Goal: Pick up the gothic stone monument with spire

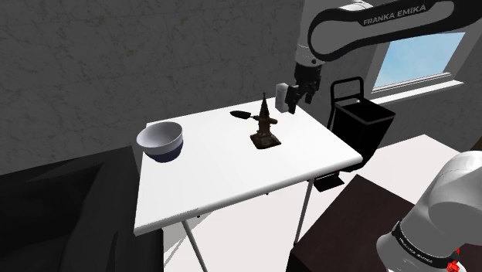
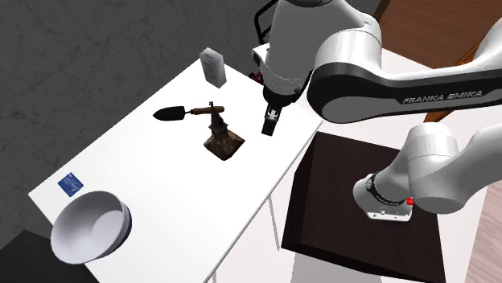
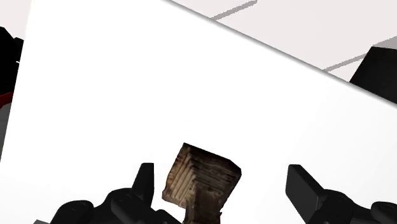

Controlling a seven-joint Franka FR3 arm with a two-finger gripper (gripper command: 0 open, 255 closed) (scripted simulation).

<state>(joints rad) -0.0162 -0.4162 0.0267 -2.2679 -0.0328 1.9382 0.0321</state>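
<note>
Though it is drawn as weathered stone, the monument (image 2: pixel 221 138) looks small and is probably light for this arm. It should be stiff throughout, with a rough surface that ought to give the pads purchase. The slim spire is the fragile part and likely makes it easy to tip, so I would close low, across the squared body just above the broad base, never on the tip. It is mottled brown and grey, a stepped square plinth narrowing to a dark pointed spire. It stands upright on the white table (image 2: pixel 145 161), in the half toward the corner where a white carton (image 2: pixel 211 66) stands. A dark trowel (image 2: pixel 173 112) lies just beside it. The gripper (image 2: pixel 271 122) hangs above the table close beside the monument, its fingers (image 3: pixel 145 183) spread wide; the wrist view shows the monument's block between them, untouched
</note>
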